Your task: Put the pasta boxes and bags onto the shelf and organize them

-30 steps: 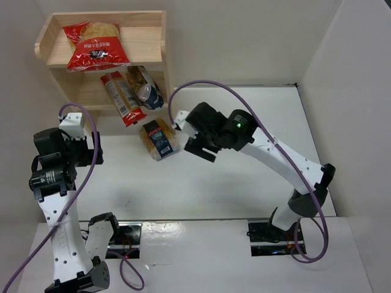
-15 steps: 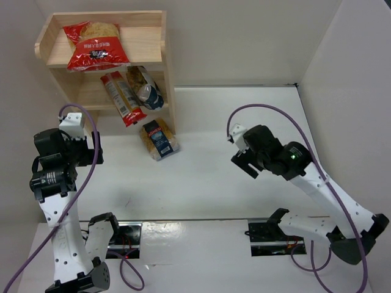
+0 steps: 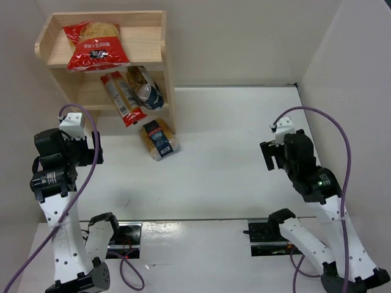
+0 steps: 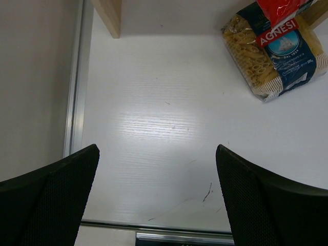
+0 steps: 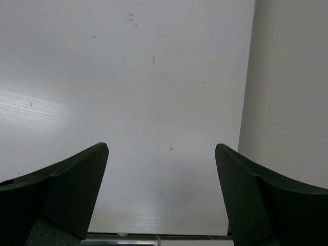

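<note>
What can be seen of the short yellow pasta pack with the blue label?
The short yellow pack is a clear bag of tube pasta with a blue label reading AGNESI. It lies flat, label up, on the white table at the foot of the light wooden shelf, not on it. The end of the long red-yellow spaghetti pack overlaps its top edge in the left wrist view.
</note>
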Robot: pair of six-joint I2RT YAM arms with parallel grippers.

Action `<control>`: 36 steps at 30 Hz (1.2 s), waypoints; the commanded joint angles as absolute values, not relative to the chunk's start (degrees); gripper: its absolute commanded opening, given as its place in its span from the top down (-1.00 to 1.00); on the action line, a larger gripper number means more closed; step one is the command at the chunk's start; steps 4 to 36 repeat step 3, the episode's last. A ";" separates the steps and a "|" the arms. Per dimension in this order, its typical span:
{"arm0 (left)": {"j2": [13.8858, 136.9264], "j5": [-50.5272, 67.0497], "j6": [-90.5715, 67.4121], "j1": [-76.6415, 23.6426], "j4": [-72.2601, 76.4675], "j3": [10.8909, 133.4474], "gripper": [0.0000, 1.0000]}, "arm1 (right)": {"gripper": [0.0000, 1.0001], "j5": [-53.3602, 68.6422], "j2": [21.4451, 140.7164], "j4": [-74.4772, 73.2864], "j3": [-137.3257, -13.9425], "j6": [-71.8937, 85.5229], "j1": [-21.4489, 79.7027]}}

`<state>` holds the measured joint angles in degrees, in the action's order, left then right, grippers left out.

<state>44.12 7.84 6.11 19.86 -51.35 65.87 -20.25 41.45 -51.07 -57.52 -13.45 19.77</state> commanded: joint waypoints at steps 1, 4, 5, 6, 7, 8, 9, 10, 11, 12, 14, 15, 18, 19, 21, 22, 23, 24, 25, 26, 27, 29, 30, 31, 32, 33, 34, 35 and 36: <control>44.12 9.23 6.86 20.21 -49.13 65.65 -1.00 | -0.86 -19.16 40.25 -46.05 -57.22 -11.60 17.06; 44.12 9.75 6.86 20.21 -48.61 65.65 -1.00 | -0.89 -18.64 38.94 -46.05 -57.22 -12.13 16.35; 44.12 9.75 6.86 20.21 -48.61 65.65 -1.00 | -0.89 -18.64 38.94 -46.05 -57.22 -12.13 16.35; 44.12 9.75 6.86 20.21 -48.61 65.65 -1.00 | -0.89 -18.64 38.94 -46.05 -57.22 -12.13 16.35; 44.12 9.75 6.86 20.21 -48.61 65.65 -1.00 | -0.89 -18.64 38.94 -46.05 -57.22 -12.13 16.35; 44.12 9.75 6.86 20.21 -48.61 65.65 -1.00 | -0.89 -18.64 38.94 -46.05 -57.22 -12.13 16.35; 44.12 9.75 6.86 20.21 -48.61 65.65 -1.00 | -0.89 -18.64 38.94 -46.05 -57.22 -12.13 16.35; 44.12 9.75 6.86 20.21 -48.61 65.65 -1.00 | -0.89 -18.64 38.94 -46.05 -57.22 -12.13 16.35; 44.12 9.75 6.86 20.21 -48.61 65.65 -1.00 | -0.89 -18.64 38.94 -46.05 -57.22 -12.13 16.35; 44.12 9.75 6.86 20.21 -48.61 65.65 -1.00 | -0.89 -18.64 38.94 -46.05 -57.22 -12.13 16.35; 44.12 9.75 6.86 20.21 -48.61 65.65 -1.00 | -0.89 -18.64 38.94 -46.05 -57.22 -12.13 16.35; 44.12 9.75 6.86 20.21 -48.61 65.65 -1.00 | -0.89 -18.64 38.94 -46.05 -57.22 -12.13 16.35; 44.12 9.75 6.86 20.21 -48.61 65.65 -1.00 | -0.89 -18.64 38.94 -46.05 -57.22 -12.13 16.35; 44.12 9.75 6.86 20.21 -48.61 65.65 -1.00 | -0.89 -18.64 38.94 -46.05 -57.22 -12.13 16.35; 44.12 9.75 6.86 20.21 -48.61 65.65 -1.00 | -0.89 -18.64 38.94 -46.05 -57.22 -12.13 16.35; 44.12 9.75 6.86 20.21 -48.61 65.65 -1.00 | -0.89 -18.64 38.94 -46.05 -57.22 -12.13 16.35; 44.12 9.75 6.86 20.21 -48.61 65.65 -1.00 | -0.89 -18.64 38.94 -46.05 -57.22 -12.13 16.35; 44.12 9.75 6.86 20.21 -48.61 65.65 -1.00 | -0.89 -18.64 38.94 -46.05 -57.22 -12.13 16.35; 44.12 9.75 6.86 20.21 -48.61 65.65 -1.00 | -0.89 -18.64 38.94 -46.05 -57.22 -12.13 16.35; 44.12 9.75 6.86 20.21 -48.61 65.65 -1.00 | -0.89 -18.64 38.94 -46.05 -57.22 -12.13 16.35; 44.12 9.75 6.86 20.21 -48.61 65.65 -1.00 | -0.89 -18.64 38.94 -46.05 -57.22 -12.13 16.35; 44.12 9.75 6.86 20.21 -48.61 65.65 -1.00 | -0.89 -18.64 38.94 -46.05 -57.22 -12.13 16.35; 44.12 9.75 6.86 20.21 -48.61 65.65 -1.00 | -0.89 -18.64 38.94 -46.05 -57.22 -12.13 16.35; 44.12 9.75 6.86 20.21 -48.61 65.65 -1.00 | -0.89 -18.64 38.94 -46.05 -57.22 -12.13 16.35; 44.12 9.75 6.86 20.21 -48.61 65.65 -1.00 | -0.89 -18.64 38.94 -46.05 -57.22 -12.13 16.35; 44.12 9.75 6.86 20.21 -48.61 65.65 -1.00 | -0.89 -18.64 38.94 -46.05 -57.22 -12.13 16.35; 44.12 9.75 6.86 20.21 -48.61 65.65 -1.00 | -0.89 -18.64 38.94 -46.05 -57.22 -12.13 16.35; 44.12 9.75 6.86 20.21 -48.61 65.65 -1.00 | -0.89 -18.64 38.94 -46.05 -57.22 -12.13 16.35; 44.12 9.75 6.86 20.21 -48.61 65.65 -1.00 | -0.89 -18.64 38.94 -46.05 -57.22 -12.13 16.35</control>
